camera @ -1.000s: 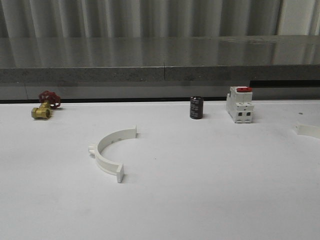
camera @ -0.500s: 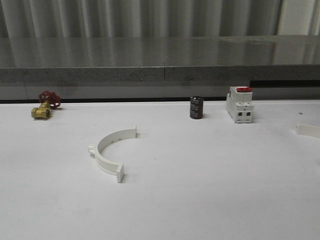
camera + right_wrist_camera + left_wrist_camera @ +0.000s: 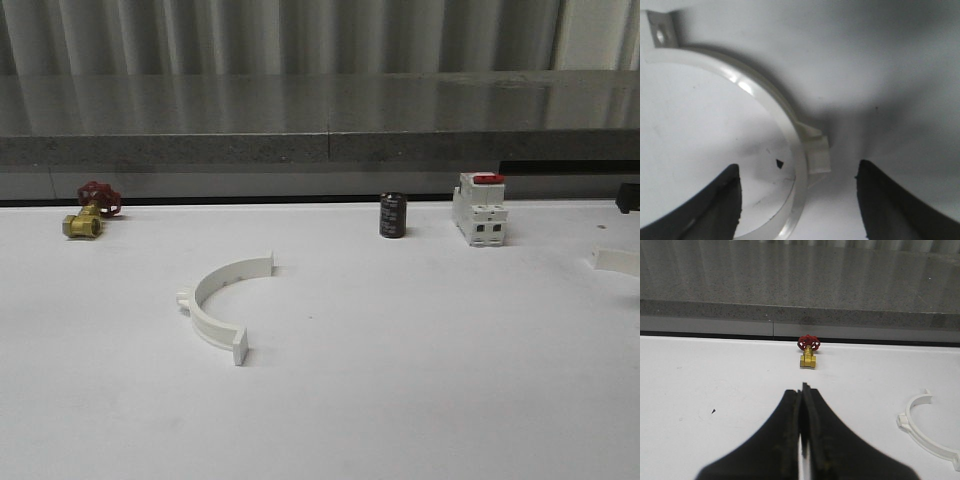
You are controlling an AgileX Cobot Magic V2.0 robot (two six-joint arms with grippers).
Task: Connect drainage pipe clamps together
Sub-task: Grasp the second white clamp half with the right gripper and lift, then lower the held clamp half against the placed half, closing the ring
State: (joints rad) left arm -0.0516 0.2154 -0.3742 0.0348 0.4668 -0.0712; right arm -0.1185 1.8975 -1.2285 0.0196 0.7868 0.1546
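Right now, 2 white clamp halves lie well apart on white worktop (image 3: pixel 420 380). First clamp half (image 3: pixel 222 300) sits left of centre, arc bulging left, flat tabs at both ends. Second clamp half (image 3: pixel 785 125) lies at far right edge, directly beneath right gripper (image 3: pixel 797 200), fingers (image 3: pixel 890 205) spread wide, straddling arc near its outer lug, not touching. Left gripper (image 3: pixel 803 405) clenched on nothing, pointing toward brass valve (image 3: pixel 808 351) with red handwheel. Black cylinder (image 3: pixel 392 216) and breaker (image 3: pixel 479 209) stand near back edge.
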